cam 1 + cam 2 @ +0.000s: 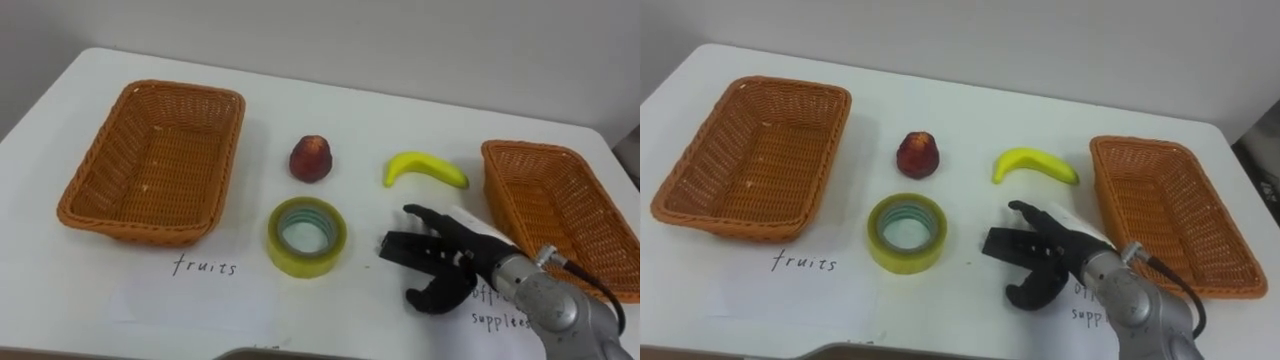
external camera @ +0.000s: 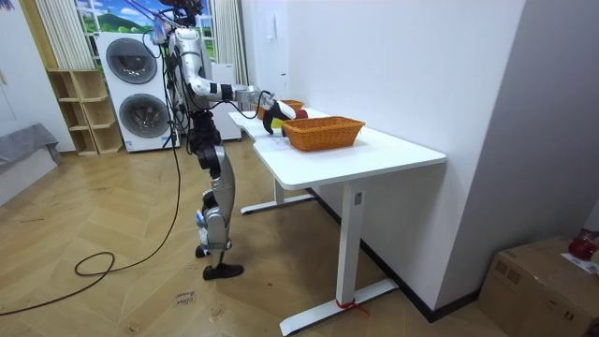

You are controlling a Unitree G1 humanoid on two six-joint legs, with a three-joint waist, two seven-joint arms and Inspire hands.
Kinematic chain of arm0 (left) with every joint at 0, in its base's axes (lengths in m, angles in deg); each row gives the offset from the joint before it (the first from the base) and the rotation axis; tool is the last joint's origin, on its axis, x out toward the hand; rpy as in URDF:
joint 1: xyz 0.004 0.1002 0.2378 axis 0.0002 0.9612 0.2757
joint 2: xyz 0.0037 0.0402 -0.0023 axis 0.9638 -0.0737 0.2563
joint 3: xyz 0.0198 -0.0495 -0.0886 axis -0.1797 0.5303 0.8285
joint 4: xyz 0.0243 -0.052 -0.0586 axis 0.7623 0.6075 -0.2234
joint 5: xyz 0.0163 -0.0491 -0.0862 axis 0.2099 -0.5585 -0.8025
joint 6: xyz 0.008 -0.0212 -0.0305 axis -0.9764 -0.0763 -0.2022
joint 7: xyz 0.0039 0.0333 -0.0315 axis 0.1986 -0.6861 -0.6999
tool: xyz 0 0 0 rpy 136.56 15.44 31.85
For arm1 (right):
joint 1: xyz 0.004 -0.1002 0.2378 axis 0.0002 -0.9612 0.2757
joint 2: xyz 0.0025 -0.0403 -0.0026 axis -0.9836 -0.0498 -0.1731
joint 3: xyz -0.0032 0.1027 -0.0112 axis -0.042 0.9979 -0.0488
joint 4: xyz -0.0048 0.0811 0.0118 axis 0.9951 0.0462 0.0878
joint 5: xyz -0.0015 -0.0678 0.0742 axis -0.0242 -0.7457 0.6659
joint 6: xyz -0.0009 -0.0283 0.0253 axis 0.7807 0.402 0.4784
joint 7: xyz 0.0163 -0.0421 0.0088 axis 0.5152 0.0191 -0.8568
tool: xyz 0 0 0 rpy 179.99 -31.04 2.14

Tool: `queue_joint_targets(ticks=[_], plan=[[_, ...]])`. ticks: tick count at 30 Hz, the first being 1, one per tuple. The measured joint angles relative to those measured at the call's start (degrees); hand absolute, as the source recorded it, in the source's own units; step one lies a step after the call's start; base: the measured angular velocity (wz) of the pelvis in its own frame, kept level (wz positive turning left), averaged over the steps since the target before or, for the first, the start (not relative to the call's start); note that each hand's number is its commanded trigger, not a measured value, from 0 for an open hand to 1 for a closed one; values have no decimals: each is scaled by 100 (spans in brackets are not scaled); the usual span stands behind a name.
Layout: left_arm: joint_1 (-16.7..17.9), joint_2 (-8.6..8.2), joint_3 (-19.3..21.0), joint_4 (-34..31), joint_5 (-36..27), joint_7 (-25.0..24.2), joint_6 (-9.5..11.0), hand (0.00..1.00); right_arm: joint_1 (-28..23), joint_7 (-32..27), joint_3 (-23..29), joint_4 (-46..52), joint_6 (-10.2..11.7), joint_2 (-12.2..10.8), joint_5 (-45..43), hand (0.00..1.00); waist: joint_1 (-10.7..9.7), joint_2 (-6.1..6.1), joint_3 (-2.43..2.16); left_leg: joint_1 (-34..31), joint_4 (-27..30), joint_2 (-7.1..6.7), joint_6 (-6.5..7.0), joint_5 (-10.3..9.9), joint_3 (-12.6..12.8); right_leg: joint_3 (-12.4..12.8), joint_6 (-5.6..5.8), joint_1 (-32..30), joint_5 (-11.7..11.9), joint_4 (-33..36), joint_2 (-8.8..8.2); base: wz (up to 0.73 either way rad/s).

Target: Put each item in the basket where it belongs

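Tape roll [image 1: 307, 236] mid-table: red fruit [image 1: 311, 158] behind it, banana [image 1: 425, 168] behind-right, right hand [image 1: 445, 262] just right (open, empty), left basket [image 1: 130, 226] and right basket [image 1: 530, 149] flanking.

Two orange woven wicker baskets [image 1: 140, 228] [image 1: 500, 200], one dark red round fruit [image 1: 311, 159], one yellow curved banana [image 1: 425, 168], one yellow-green tape roll [image 1: 305, 262].

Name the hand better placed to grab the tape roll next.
Right, probably. The right hand is out over the table, next to the tape roll. It is open, with its fingers pointing toward the roll.
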Motion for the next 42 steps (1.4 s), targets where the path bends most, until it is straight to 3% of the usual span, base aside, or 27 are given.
queue_joint_targets(ticks=[16, 33, 42], plan=[[-27, 32, -3, 1, 7, -8, -1, 0, 118, 202, -131, -44, -51, -4, -210, 0, 0, -27, -9, 5, 5, 35, 1, -1, 2, -11, -1, 3, 17, 19, -5, 0], [-92, 44, 102, -2, 150, -25, -244, 0, 220, 629, -355, -28, -480, 2, -433, 0, 6, -68, -8, -4, 29, 50, 1, 0, -9, -50, -6, 15, 70, 18, -32, 0], [-161, 16, 103, -26, 116, 92, -281, 0, 228, 671, -353, -55, -545, 27, -458, 0, 113, -67, -8, 11, 37, 58, -3, 2, -9, -49, -14, 32, 77, 19, -25, 0]])
